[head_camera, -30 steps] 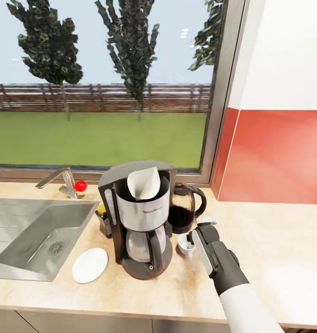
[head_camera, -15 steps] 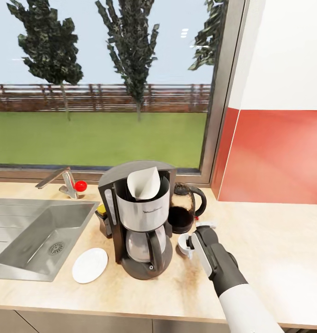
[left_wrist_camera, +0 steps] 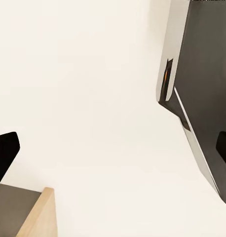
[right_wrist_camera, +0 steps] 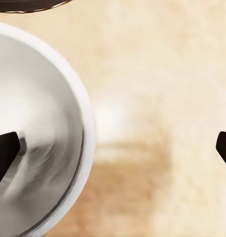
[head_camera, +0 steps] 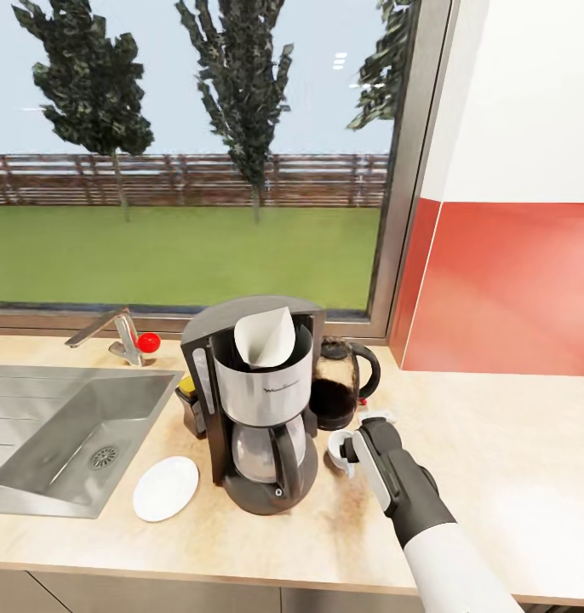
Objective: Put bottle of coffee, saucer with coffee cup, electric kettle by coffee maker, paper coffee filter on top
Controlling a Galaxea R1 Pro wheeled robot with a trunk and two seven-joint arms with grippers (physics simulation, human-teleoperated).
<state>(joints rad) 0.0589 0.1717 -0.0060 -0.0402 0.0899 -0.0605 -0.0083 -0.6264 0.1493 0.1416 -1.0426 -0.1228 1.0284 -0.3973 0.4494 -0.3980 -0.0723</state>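
1. Right tool (head_camera: 350,449): low over the surface (head_camera: 496,460), spread wide, one finger (right_wrist_camera: 5,150) inside the coffee cup (head_camera: 337,446), the other outside its wall; likely set for a rim grip.
2. Saucer (head_camera: 165,488): bare, left of the machine, awaiting the cup.
3. Coffee maker (head_camera: 258,400): centre, paper coffee filter (head_camera: 265,338) lodged in its top.
4. Bottle of coffee (head_camera: 188,400): tucked behind its left side.
5. Electric kettle (head_camera: 339,383): just behind its right.
6. Left tool (left_wrist_camera: 113,153): wide, holding nothing, facing a pale wall.
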